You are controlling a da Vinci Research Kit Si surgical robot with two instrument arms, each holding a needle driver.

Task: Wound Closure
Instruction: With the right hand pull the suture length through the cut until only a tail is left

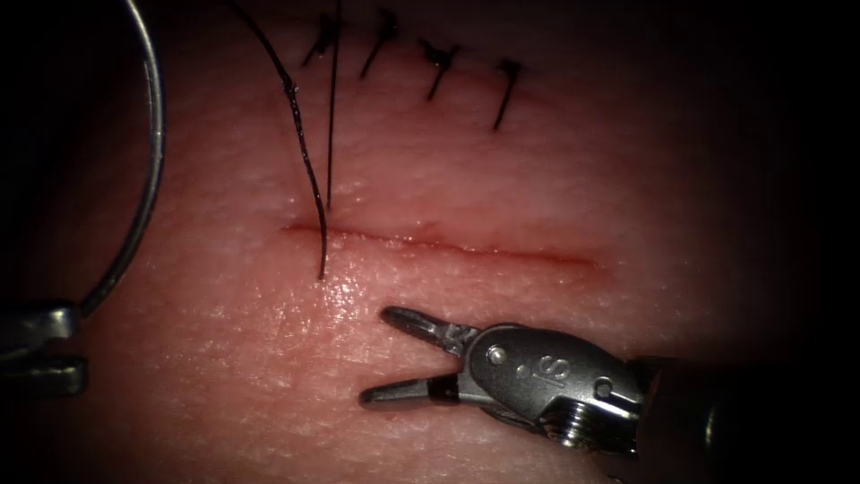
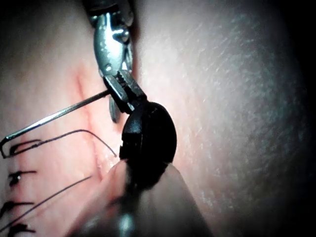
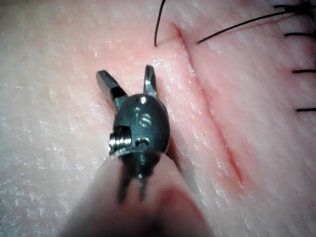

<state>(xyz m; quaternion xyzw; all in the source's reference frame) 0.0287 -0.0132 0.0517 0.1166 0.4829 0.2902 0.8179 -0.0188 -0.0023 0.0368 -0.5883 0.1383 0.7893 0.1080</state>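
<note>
**Q:** Nearest the camera, what do we see?

**A:** Right tool (image 1: 381, 354), lower centre of the endoscope frame, entering from the lower right. Its jaws stand wide apart and hold nothing; they hover over bare tissue (image 1: 224, 358) just below the cut (image 1: 448, 246).

**Q:** Where is the needle?

**A:** Far left of the frame. The needle (image 1: 152, 152) arcs from the top edge down to the left tool (image 1: 40, 350) at the left edge, whose jaws are clamped on it near one end of the curve. It is out of the tissue, well apart from the cut.

**Q:** And the thread?

**A:** Thread (image 1: 300, 134) falls from the top edge in two strands that meet the tissue at the cut's left end, one on each lip.

**Q:** How do they lie relative to each other?

**A:** The cut runs left to right. The right tool's tips point left along it, towards the thread. The needle lies further left again, so the left tool is the nearer arm. Finished stitches (image 1: 439, 67) sit along the upper edge.
</note>
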